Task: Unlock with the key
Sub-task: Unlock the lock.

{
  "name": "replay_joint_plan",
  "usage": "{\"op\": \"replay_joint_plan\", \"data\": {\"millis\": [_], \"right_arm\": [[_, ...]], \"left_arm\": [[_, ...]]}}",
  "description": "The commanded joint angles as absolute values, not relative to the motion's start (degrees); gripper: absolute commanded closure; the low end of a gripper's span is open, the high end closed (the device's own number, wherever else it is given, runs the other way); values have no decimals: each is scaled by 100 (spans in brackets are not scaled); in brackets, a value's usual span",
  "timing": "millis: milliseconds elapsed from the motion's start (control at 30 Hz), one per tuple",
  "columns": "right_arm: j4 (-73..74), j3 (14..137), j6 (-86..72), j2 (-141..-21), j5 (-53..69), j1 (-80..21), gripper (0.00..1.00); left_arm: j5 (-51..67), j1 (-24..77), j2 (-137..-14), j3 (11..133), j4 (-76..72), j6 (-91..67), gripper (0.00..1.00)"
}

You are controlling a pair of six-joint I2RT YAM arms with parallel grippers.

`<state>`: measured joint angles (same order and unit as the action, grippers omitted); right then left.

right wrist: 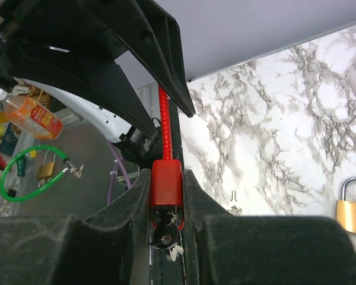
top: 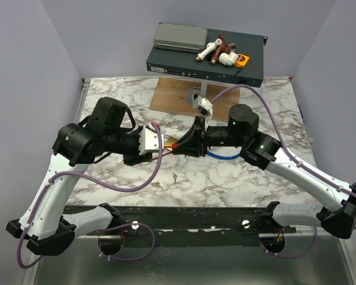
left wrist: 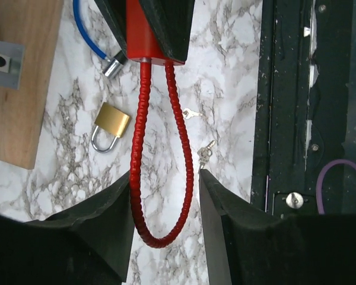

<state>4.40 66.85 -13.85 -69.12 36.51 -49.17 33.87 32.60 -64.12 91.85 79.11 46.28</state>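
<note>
A red cable lock (right wrist: pixel 166 181) hangs in the air between my two grippers. My right gripper (right wrist: pixel 165 178) is shut on its red body, also seen in the left wrist view (left wrist: pixel 143 32). A black-headed key (right wrist: pixel 165 235) sits in the keyhole at the body's end. The lock's ribbed red cable loop (left wrist: pixel 164 178) runs between the fingers of my left gripper (left wrist: pixel 165 175), whose jaws stand apart around it. The left strand touches the left finger (left wrist: pixel 107 214). From above, the left gripper (top: pixel 149 141) and the right gripper (top: pixel 187 144) face each other over the table's middle.
A brass padlock (left wrist: pixel 111 124), a blue cable lock (left wrist: pixel 83 29) and two loose keys (left wrist: pixel 191 113) (left wrist: pixel 205 152) lie on the marble table (top: pixel 255 184). A wooden board (top: pixel 175 95) with a grey fixture stands behind, and a black box (top: pixel 249 59) beyond it.
</note>
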Motion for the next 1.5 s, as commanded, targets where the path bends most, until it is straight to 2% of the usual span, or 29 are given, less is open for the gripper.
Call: {"op": "replay_joint_plan", "data": {"millis": [0, 167, 367, 500, 767, 900, 1167, 1467], "right_arm": [[481, 6951, -1271, -6941, 3825, -4877, 99], [622, 7052, -1240, -7048, 3972, -4878, 99], [772, 7078, -1138, -7075, 3949, -4883, 99], [773, 7121, -1123, -7121, 4079, -4878, 99], [774, 7251, -1125, -7267, 4205, -4879, 99], [792, 7286, -1120, -7310, 4245, -4881, 99], [715, 7288, -1140, -7352, 4271, -4882, 99], [691, 7313, -1160, -7357, 4275, -4879, 99]], "left_arm": [[3549, 3258, -6329, 9501, 7891, 4256, 56], [3838, 3255, -6345, 9603, 7473, 3948, 56], [4589, 3269, -6744, 10222, 8564, 4405, 56], [4233, 3268, -6612, 9997, 7986, 4128, 56], [4326, 3286, -6706, 9559, 7255, 3820, 59], [4324, 3282, -6667, 9470, 6839, 3618, 64], [4665, 3309, -6719, 9511, 6935, 3590, 67], [4657, 3314, -6715, 9389, 6864, 3570, 79]]}}
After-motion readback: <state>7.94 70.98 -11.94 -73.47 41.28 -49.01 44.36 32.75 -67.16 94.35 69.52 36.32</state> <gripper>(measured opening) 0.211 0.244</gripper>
